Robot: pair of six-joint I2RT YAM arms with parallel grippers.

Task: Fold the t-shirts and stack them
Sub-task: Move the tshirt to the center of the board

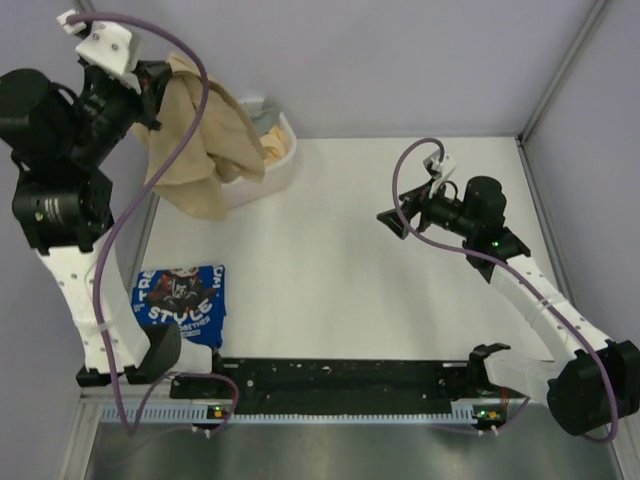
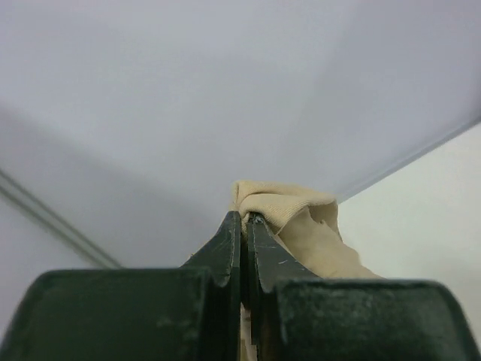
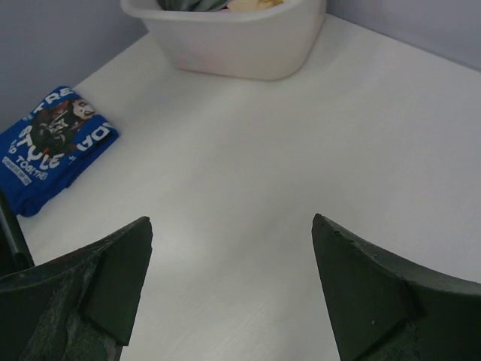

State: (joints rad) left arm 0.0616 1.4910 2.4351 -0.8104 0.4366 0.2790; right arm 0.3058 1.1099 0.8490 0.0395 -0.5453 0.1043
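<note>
My left gripper (image 1: 160, 85) is raised high at the far left and shut on the tan t-shirt (image 1: 200, 130), which hangs bunched below it over the white basket (image 1: 275, 170). In the left wrist view the jaws (image 2: 244, 218) pinch a fold of the tan cloth (image 2: 301, 218). The blue t-shirt (image 1: 180, 303) with white lettering lies folded on the table at the near left; it also shows in the right wrist view (image 3: 52, 147). My right gripper (image 1: 392, 222) is open and empty above the table's middle right, its fingers (image 3: 113, 278) spread wide.
The white basket (image 3: 240, 45) stands at the back left of the table and holds more cloth. A purple cable (image 1: 150, 200) loops from the left arm. The enclosure walls close in at the left, back and right.
</note>
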